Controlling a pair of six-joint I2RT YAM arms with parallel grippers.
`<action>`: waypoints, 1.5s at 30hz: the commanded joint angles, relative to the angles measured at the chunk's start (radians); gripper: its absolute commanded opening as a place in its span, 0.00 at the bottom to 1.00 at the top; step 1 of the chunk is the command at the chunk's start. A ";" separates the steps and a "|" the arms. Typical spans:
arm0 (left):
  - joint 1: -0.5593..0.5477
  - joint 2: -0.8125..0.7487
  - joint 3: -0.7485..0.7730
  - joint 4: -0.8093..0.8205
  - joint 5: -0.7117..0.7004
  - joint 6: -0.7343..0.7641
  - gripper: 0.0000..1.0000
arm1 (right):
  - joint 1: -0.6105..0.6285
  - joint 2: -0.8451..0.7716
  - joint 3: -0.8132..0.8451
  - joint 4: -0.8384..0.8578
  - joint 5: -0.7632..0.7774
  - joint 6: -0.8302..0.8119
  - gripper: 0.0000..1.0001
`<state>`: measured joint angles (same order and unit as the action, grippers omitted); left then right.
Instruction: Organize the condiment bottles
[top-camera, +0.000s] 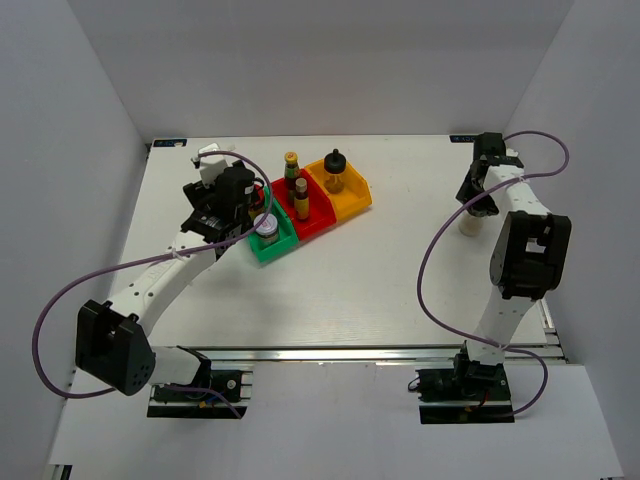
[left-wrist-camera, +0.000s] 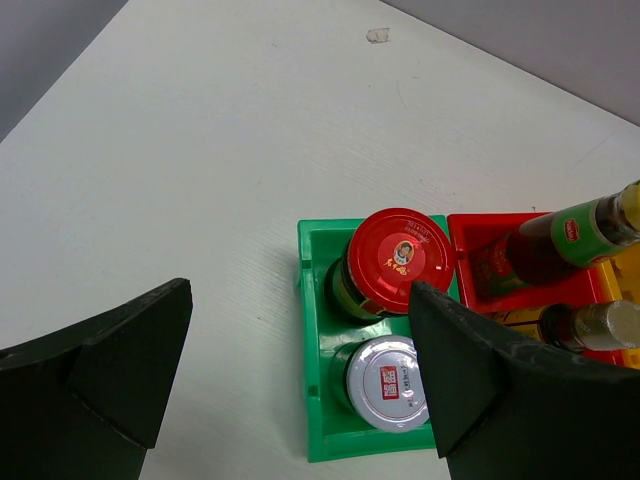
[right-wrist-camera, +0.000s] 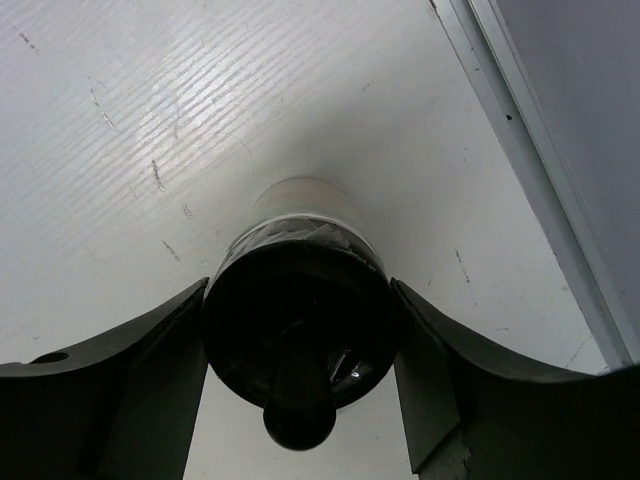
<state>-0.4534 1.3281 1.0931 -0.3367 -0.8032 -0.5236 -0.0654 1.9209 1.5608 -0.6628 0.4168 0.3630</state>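
Note:
The green bin (top-camera: 262, 252) holds a red-capped dark jar (left-wrist-camera: 398, 258) at its far end and a white-lidded jar (top-camera: 266, 225), also seen in the left wrist view (left-wrist-camera: 388, 382), at its near end. My left gripper (top-camera: 222, 228) hangs open and empty above the bin's left side (left-wrist-camera: 300, 375). The red bin (top-camera: 320, 222) holds the yellow-capped dark sauce bottle (top-camera: 292, 168) and a slim bottle (top-camera: 301, 197). One black-topped shaker (top-camera: 334, 170) stands in the orange bin (top-camera: 357, 203). My right gripper (top-camera: 478, 204) is shut on the cap of the other black-topped shaker (right-wrist-camera: 300, 330), which stands on the table at the far right.
The three bins sit side by side in a slanted row at the back centre-left. The table's right edge rail (right-wrist-camera: 540, 190) runs close beside the shaker in my right gripper. White walls enclose the table on three sides.

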 joint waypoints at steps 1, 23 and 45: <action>0.005 -0.013 0.033 -0.008 -0.025 -0.001 0.98 | -0.005 -0.025 0.010 0.049 -0.018 -0.022 0.59; 0.005 -0.156 -0.064 -0.024 0.004 -0.044 0.98 | 0.433 -0.076 0.225 0.221 -0.332 -0.248 0.43; 0.005 -0.161 -0.073 -0.035 0.015 -0.050 0.98 | 0.530 0.204 0.453 0.246 -0.391 -0.248 0.41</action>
<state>-0.4534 1.1881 1.0218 -0.3664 -0.7815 -0.5663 0.4538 2.1357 1.9766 -0.4706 0.0231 0.1318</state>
